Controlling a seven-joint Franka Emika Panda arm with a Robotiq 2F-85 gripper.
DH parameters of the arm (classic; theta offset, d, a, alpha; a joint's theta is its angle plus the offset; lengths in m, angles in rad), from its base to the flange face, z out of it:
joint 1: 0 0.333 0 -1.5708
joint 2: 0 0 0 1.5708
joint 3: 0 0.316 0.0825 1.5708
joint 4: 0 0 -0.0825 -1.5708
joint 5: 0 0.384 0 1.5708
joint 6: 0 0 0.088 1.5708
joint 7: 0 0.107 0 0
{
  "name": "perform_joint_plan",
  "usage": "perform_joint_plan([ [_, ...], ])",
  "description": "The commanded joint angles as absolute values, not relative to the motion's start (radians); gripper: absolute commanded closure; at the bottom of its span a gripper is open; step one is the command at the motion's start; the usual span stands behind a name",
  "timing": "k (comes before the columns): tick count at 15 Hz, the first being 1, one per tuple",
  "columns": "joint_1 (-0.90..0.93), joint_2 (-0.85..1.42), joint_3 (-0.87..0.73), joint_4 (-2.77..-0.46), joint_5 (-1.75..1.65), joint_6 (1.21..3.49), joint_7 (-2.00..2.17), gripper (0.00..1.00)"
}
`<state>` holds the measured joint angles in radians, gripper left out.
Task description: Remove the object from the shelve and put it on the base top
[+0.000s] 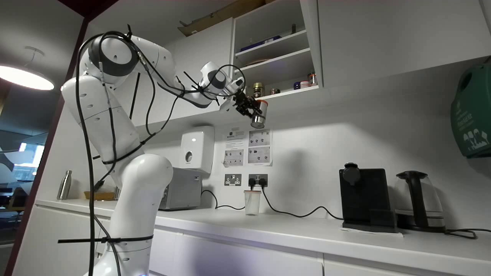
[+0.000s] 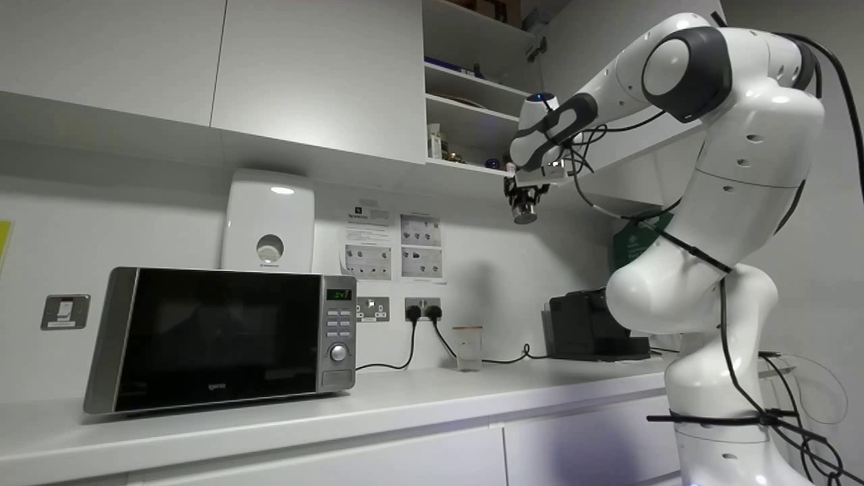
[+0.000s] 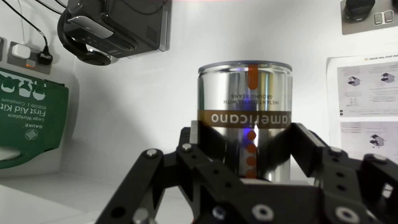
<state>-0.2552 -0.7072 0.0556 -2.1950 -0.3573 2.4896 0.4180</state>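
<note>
A silver coffee tin [image 3: 245,87] with a brown "americano" band and orange dots fills the middle of the wrist view. My gripper [image 3: 247,133] is shut on it, with a black pad on either side. In an exterior view the tin [image 1: 259,117] hangs in the air, leaning slightly, just below and in front of the shelve [image 1: 291,92]. Its orange-rimmed end is up there; the gripper covers part of its side. In an exterior view only the tin's lower end [image 2: 524,214] shows. Well below runs the white base top [image 1: 299,226].
Several jars [image 1: 258,90] stand on the shelve's lowest board. On the base top are a clear lidded container [image 1: 252,203], a black coffee machine [image 1: 364,199], a kettle [image 1: 420,203] and a microwave [image 2: 223,337]. A green first aid kit [image 3: 31,118] hangs on the wall.
</note>
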Motion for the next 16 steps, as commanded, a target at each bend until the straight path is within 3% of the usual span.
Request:
perform_joint_plan([
  [1,-0.320,-0.733,0.082,-2.284,-0.358,2.559,0.430,0.51],
  [16,-0.236,-0.769,0.121,-2.016,-0.192,2.304,0.389,0.51],
])
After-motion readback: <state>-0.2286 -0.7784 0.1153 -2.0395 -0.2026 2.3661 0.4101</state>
